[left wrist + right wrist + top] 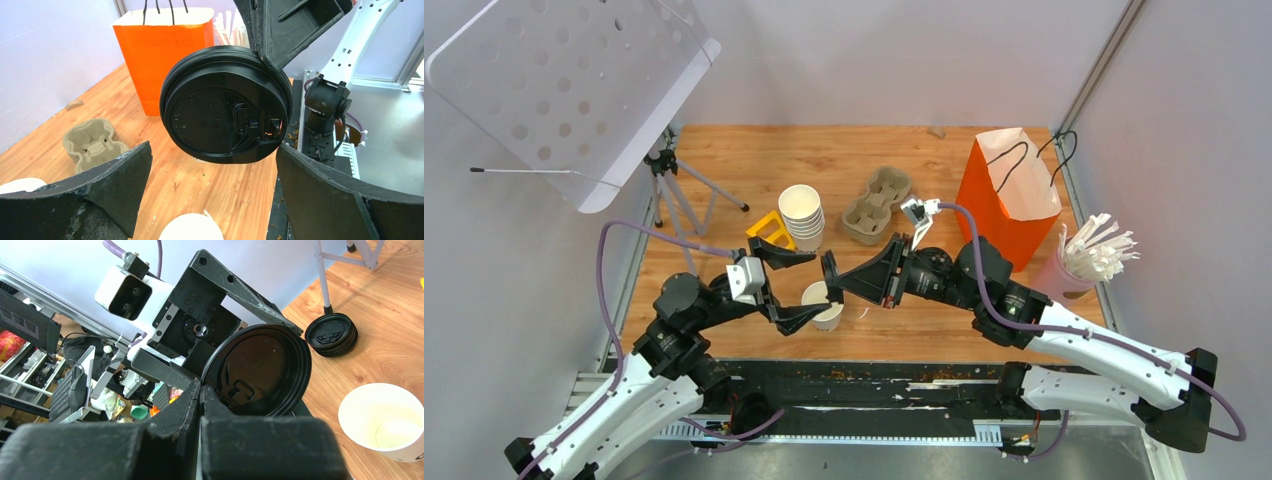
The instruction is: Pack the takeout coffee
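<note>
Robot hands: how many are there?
2. The left gripper, open, is beside the white cup near the front; the right gripper, shut on a black lid, faces it.

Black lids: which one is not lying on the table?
The single lid that the right claw pinches by its rim, standing on edge in the air. The other lids lie stacked flat on the table.

Cup (382,417): white, standing upright, lidless. Lid (226,105): black, round, off the cup, on edge in the air nearby.
</note>
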`<state>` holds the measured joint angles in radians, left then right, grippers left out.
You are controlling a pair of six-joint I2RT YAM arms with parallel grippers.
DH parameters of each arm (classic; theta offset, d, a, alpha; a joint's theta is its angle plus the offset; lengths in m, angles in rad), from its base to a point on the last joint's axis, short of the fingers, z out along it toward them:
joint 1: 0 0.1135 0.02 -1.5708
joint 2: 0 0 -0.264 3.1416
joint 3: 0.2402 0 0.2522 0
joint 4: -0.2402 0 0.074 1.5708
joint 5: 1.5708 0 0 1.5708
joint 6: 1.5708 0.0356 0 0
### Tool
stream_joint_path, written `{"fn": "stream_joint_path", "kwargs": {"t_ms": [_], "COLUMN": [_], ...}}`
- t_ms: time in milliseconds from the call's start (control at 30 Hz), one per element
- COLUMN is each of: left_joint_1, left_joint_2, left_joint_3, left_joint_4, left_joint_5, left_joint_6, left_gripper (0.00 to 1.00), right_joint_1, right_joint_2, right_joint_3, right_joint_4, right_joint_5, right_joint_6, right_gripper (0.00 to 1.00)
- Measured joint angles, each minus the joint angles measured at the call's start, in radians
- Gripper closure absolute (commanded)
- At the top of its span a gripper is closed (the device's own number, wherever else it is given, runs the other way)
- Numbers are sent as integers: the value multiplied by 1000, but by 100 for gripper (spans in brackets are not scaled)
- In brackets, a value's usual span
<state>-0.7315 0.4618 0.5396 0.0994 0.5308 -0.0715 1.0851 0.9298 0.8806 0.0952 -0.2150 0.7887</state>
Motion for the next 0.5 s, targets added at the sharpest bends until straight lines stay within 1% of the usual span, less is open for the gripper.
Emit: {"fn": "stream_joint_path", "kwargs": {"t_ms": [233, 500], "left_joint_1": [-1, -1], "left_joint_2": [49, 35], "left_joint_3": [10, 11], "left_joint_4": [3, 16], "left_joint_5": [6, 46], "left_joint_6": [3, 3], "left_gripper": [0, 0], "right_joint_1": [0, 0], "right_joint_2": [25, 32], "right_joint_3": [0, 0], "right_joint_4": [8, 9], "right_joint_5": [3, 3], "right_joint_6": [8, 15], "right_gripper": [97, 97]}}
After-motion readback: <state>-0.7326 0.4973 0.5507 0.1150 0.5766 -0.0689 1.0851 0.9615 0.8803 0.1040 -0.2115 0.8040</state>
